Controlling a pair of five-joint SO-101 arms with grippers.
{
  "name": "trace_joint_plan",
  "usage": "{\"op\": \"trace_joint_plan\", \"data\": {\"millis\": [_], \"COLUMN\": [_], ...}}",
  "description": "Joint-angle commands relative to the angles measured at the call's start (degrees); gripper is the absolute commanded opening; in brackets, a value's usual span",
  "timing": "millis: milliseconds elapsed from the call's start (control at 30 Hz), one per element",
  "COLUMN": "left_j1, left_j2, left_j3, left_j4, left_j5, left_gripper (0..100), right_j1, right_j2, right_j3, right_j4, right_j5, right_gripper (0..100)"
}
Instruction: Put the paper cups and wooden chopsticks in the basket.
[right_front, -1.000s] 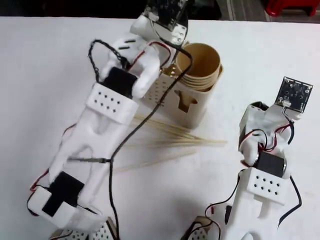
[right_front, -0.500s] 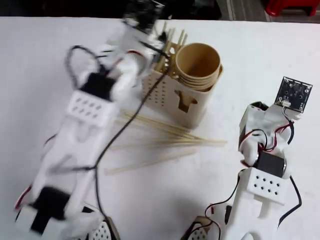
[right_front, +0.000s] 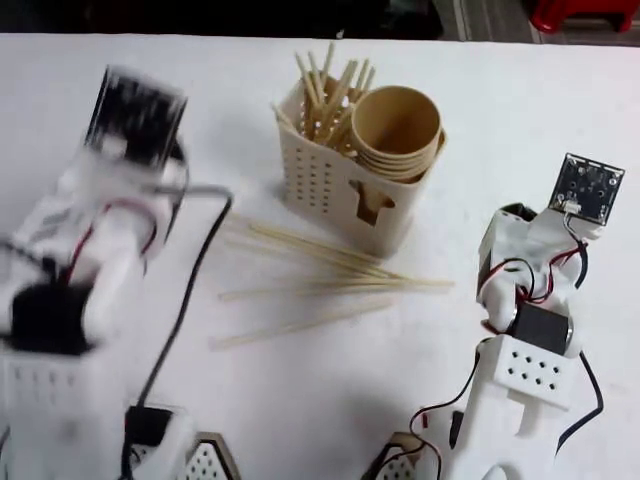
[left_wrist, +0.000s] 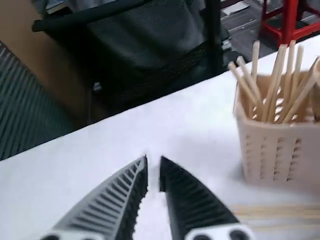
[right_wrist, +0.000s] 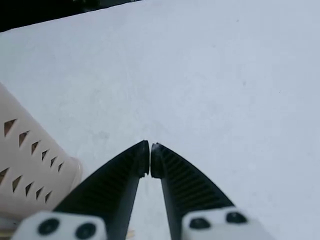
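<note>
A cream perforated basket (right_front: 340, 190) stands at the table's far middle. It holds a stack of paper cups (right_front: 396, 128) and a bunch of wooden chopsticks (right_front: 330, 85) standing upright. Several loose chopsticks (right_front: 325, 270) lie fanned on the table just in front of it. My left gripper (left_wrist: 153, 169) hangs over bare table to the left of the basket (left_wrist: 277, 147), its jaws shut to a thin slit with nothing between them. Shut and holding nothing, my right gripper (right_wrist: 150, 156) sits to the right of the basket (right_wrist: 30, 170).
The left arm (right_front: 90, 260) covers the table's left side. The right arm (right_front: 535, 320) stands at the front right. White table stretches between the loose chopsticks and the right arm. A dark chair (left_wrist: 150, 45) and a red stool (left_wrist: 290, 20) stand beyond the table's far edge.
The left arm has pulled back from over the basket and swung left and toward the front. The chopsticks standing in the basket now show. The right arm has not moved.
</note>
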Motion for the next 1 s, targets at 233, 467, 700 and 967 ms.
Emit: {"op": "trace_joint_plan", "data": {"millis": [233, 467, 700, 967], "left_j1": [-13.6, -20.4, -22.1, -23.5], "left_j2": [-31.3, -43.6, -53.8, -56.8], "left_j3": [33.4, 55.4, 67.8, 70.7], "left_j4": [-1.4, -7.4, -8.3, -8.3], "left_j5": [5.1, 6.2, 5.9, 6.0], "left_gripper": [5, 5, 5, 5], "right_j1": [0.1, -0.1, -3.1, -24.5], "right_j2": [-0.6, -0.6, -0.6, 0.0], "right_j3": [-3.6, -11.2, -21.9, -36.8], "right_j4": [1.4, 9.5, 20.7, 40.1], "right_j5": [0.7, 3.4, 7.1, 18.3], "right_gripper": [1.9, 2.5, 2.7, 2.7]}}
